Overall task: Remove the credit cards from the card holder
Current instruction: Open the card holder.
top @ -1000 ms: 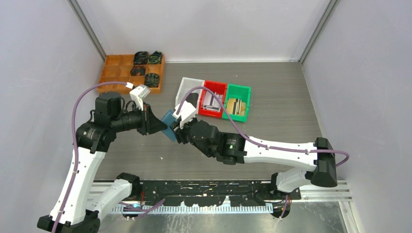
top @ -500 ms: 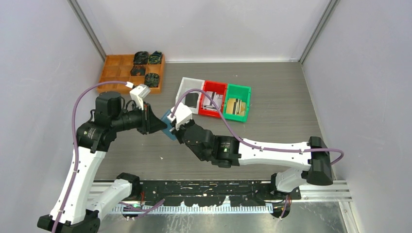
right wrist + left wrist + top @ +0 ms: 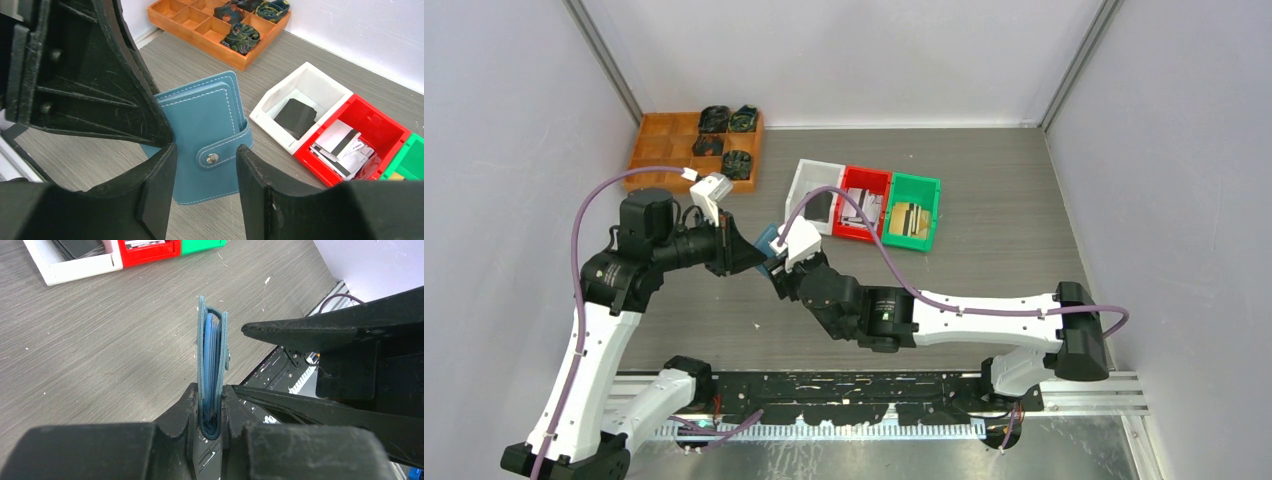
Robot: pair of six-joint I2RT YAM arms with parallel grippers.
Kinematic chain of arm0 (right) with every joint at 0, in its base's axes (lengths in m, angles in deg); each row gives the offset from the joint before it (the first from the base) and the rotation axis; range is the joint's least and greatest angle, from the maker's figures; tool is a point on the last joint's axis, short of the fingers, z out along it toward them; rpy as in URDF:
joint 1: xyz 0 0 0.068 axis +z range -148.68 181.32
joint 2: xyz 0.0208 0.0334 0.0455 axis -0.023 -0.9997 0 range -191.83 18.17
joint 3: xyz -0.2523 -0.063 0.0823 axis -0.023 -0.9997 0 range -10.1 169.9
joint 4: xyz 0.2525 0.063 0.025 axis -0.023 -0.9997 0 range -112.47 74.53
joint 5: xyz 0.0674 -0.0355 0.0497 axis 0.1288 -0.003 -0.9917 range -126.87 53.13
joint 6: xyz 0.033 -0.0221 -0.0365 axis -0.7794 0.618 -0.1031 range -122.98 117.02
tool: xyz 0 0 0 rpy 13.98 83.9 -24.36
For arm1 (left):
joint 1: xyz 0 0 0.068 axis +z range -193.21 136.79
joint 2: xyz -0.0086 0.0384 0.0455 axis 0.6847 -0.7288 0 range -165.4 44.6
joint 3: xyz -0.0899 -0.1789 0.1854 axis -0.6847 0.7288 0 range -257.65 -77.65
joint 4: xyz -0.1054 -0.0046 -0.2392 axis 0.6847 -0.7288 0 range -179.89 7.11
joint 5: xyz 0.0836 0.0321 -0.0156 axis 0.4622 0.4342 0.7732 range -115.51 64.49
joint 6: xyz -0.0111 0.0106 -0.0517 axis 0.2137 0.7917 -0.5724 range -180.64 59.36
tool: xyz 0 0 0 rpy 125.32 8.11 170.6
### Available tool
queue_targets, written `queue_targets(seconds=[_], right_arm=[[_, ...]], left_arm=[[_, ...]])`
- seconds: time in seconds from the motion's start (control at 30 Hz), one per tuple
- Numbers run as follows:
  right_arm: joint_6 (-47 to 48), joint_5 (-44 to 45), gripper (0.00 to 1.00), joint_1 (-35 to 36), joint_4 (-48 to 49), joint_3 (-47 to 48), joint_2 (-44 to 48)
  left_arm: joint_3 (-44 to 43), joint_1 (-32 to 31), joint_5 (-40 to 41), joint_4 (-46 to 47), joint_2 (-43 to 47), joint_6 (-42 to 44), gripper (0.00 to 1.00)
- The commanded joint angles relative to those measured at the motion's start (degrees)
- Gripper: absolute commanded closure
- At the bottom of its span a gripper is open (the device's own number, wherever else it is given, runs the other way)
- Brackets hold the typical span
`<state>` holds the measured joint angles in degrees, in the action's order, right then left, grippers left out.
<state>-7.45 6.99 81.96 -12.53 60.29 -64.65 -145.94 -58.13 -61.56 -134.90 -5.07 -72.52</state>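
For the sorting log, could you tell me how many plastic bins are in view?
3: white bin, red bin beside it, green bin at the row's right end. None seems hidden.

Both my arms stand on the black mounting rail (image 3: 854, 388), built of white shells with black drum-shaped joints. The left arm (image 3: 584, 345), at the rail's left end, and the right arm (image 3: 994, 308), at its right end, each trail a purple cable (image 3: 586, 215) and carry a white camera block (image 3: 712, 192). I see the left gripper (image 3: 210, 405) and right gripper (image 3: 206, 152) matte black and scuffed, with wedge fingers (image 3: 157, 195); round bolt heads (image 3: 54, 54) dot the left one's housing.
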Motion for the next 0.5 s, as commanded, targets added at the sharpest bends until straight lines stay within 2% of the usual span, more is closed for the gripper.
queue_targets(seconds=[0.0, 0.23, 0.47], right_arm=[[-1.8, 2.7, 0.50, 0.3, 2.5, 1.5, -1.0], [-1.9, 6.8, 0.60, 0.4, 2.5, 0.2, -1.8], [0.7, 9.2, 0.78, 0.4, 5.4, 0.8, -2.6]], left_arm=[[-2.5, -0.1, -0.9, 4.2, 1.2, -0.2, 1.00], [-2.8, -0.1, -1.0, 4.0, 1.4, 0.2, 1.00], [-3.1, -0.1, -2.5, 3.5, 1.4, -0.3, 1.00]])
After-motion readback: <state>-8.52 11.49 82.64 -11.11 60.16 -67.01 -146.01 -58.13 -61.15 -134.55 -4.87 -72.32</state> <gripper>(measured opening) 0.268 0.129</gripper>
